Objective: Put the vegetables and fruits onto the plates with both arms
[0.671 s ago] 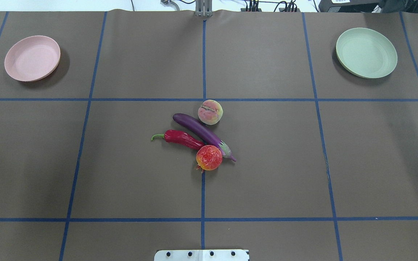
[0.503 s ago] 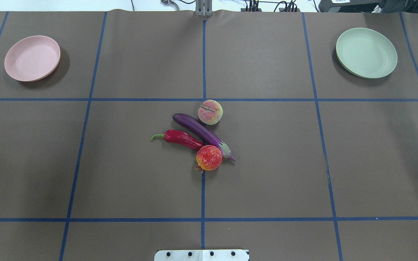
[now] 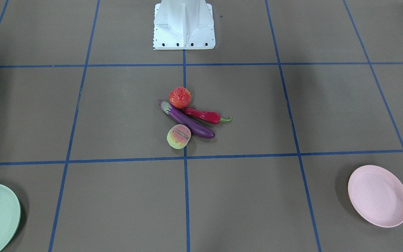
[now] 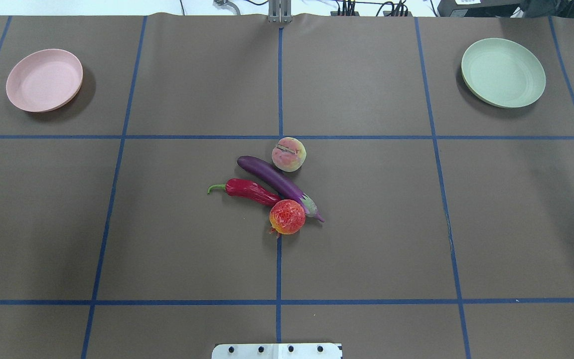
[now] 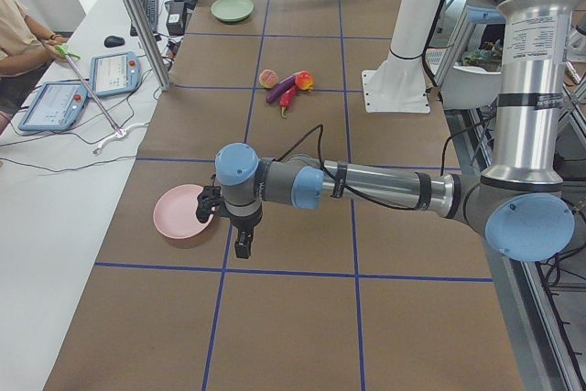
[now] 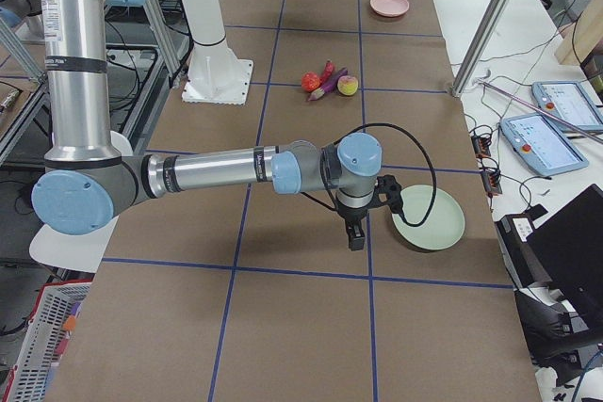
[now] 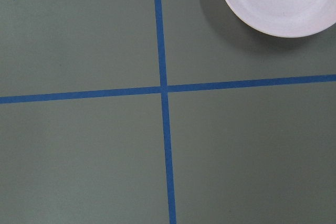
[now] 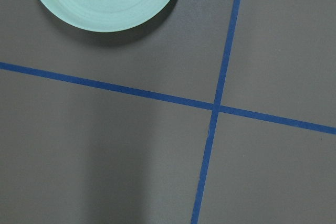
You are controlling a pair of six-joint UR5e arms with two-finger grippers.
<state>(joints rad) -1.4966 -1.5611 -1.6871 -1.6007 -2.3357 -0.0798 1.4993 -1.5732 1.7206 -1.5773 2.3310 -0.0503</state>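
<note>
Only the 2 side views show the arms. The left arm (image 5: 385, 188) stretches high over the brown table (image 4: 366, 224), with the left gripper (image 5: 243, 246) just beside the pink plate (image 4: 44, 80). The right arm (image 6: 217, 171) holds the right gripper (image 6: 356, 235) beside the mint plate (image 4: 503, 72). I cannot tell whether either gripper is wide or narrow. The eggplant (image 4: 274, 180), chili pepper (image 4: 252, 191), bumpy red-orange fruit (image 4: 287, 217) and peach (image 4: 289, 154) lie clustered mid-table, well apart from both plates, and the eggplant touches both fruits.

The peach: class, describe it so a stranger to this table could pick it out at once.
On the brown table, four items cluster at the centre. The peach lies beside the eggplant, at the end farthest from the robot's base. Only it is yellow-pink with a slit.
</note>
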